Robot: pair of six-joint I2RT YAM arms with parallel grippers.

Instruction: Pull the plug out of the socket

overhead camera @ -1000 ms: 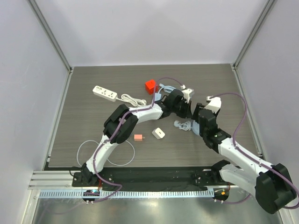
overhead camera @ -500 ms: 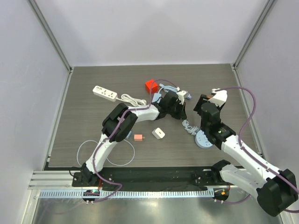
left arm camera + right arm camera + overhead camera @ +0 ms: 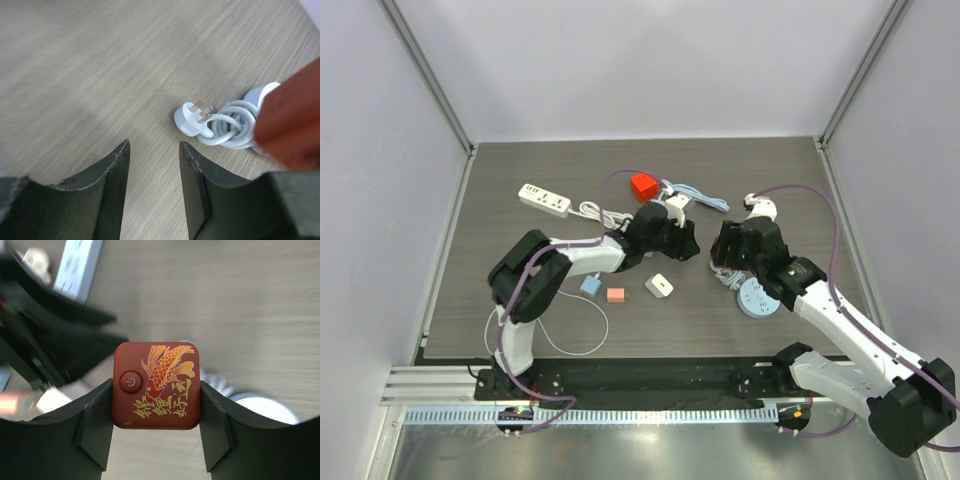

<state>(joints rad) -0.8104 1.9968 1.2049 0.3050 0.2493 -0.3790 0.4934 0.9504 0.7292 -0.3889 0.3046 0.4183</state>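
Note:
My right gripper (image 3: 156, 390) is shut on the socket (image 3: 156, 385), a red cube with a gold koi and a round power button on its upper face. No plug shows on the faces I can see. The same socket appears as a red blur (image 3: 295, 120) at the right of the left wrist view. My left gripper (image 3: 153, 145) is open with only bare table between its fingers, and it hangs just left of the right gripper (image 3: 725, 245). A white plug with a coiled cord, which looks like the plug, lies loose on the table clear of both grippers.
The white plug (image 3: 192, 117) with a coiled cord lies by a round pale blue disc (image 3: 757, 298). A second red cube (image 3: 642, 185) with a blue cable, a white power strip (image 3: 544, 199), a pink block (image 3: 616, 295) and a white adapter (image 3: 659, 286) lie around.
My left gripper shut, then opened, and drew back to the left. The right gripper shifted left, still holding the red socket.

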